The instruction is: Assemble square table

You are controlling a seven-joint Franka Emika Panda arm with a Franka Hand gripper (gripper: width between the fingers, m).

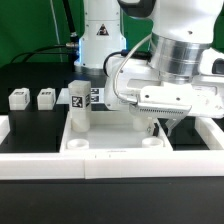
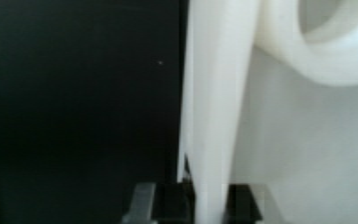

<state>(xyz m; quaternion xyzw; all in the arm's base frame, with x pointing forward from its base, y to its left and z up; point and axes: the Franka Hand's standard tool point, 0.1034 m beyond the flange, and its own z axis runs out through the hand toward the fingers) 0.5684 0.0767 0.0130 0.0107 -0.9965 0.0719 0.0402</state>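
The square table's white slab (image 1: 115,130) lies in the middle, rim up, with round sockets at its near corners. One tagged white leg (image 1: 78,103) stands upright at the slab's far corner on the exterior view's left. Two more legs (image 1: 17,98) (image 1: 46,97) lie on the black table further left. My gripper (image 1: 164,126) reaches down at the slab's rim on the exterior view's right. In the wrist view the white rim wall (image 2: 220,100) runs between my dark fingers (image 2: 158,205), which are closed against it, with a round socket (image 2: 327,40) beside it.
Long white border rails (image 1: 110,166) run along the front and both sides of the work area. A black-and-white tag (image 1: 94,97) shows just behind the upright leg. The robot's base (image 1: 100,40) stands at the back.
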